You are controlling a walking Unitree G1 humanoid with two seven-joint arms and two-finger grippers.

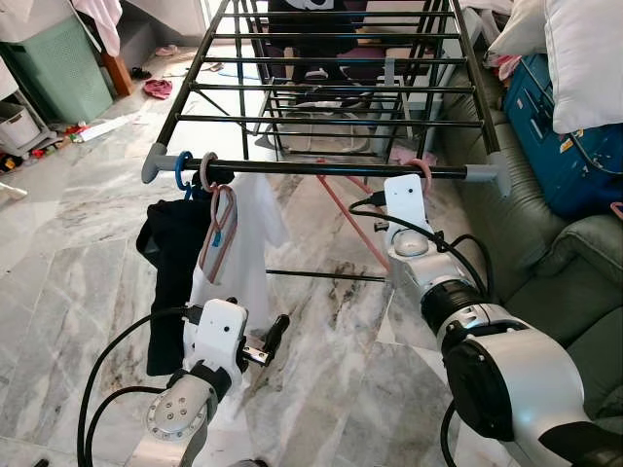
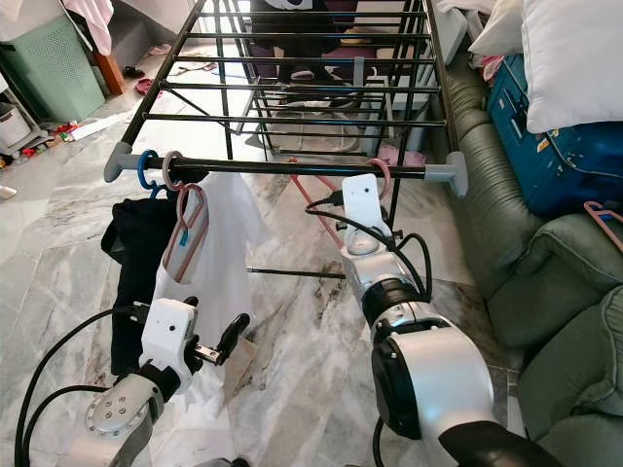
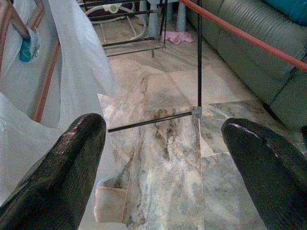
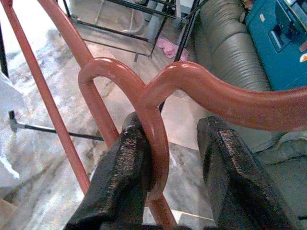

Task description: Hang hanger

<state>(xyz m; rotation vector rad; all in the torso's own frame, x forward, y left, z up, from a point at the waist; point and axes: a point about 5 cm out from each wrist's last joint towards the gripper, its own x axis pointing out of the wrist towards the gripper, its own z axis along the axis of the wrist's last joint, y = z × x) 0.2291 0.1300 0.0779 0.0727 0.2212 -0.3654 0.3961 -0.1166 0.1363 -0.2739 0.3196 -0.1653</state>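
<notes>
1. Right gripper raised at the front rail of the black metal drying rack; its 2 black fingers stand slightly apart around the neck of the reddish-pink plastic hanger, one finger touching it.
2. Hanger hook sits over the rail, just above the fingers.
3. Left gripper low, fingers spread wide, holding nothing; white hanging garment just beside one finger, marble floor between them.
</notes>
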